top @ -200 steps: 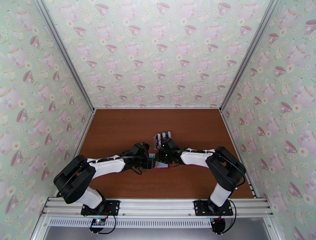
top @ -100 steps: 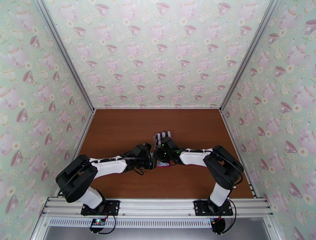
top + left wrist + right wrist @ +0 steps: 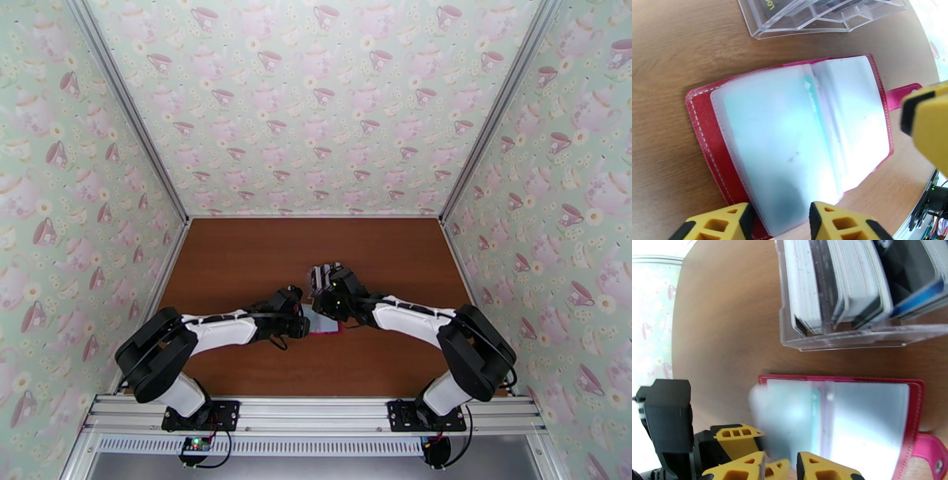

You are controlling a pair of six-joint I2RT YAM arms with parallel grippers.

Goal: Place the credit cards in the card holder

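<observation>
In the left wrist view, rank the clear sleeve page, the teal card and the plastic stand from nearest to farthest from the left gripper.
1. Clear sleeve page: bottom centre, its lower edge between the jaws.
2. Teal card: mid-frame, tucked in by the fold of the card holder.
3. Plastic stand: top of frame, beyond the card holder.

I read the left arm (image 3: pixel 221 330) and right arm (image 3: pixel 411 314) as folded low, elbows outward, forearms converging at centre. The left tool (image 3: pixel 305 324) and right tool (image 3: pixel 327 309) sit close together, tips nearly meeting. Left tool fingers (image 3: pixel 744 216) stand apart. Right tool fingers (image 3: pixel 819 465) show a narrow gap; I cannot tell whether they grip.
</observation>
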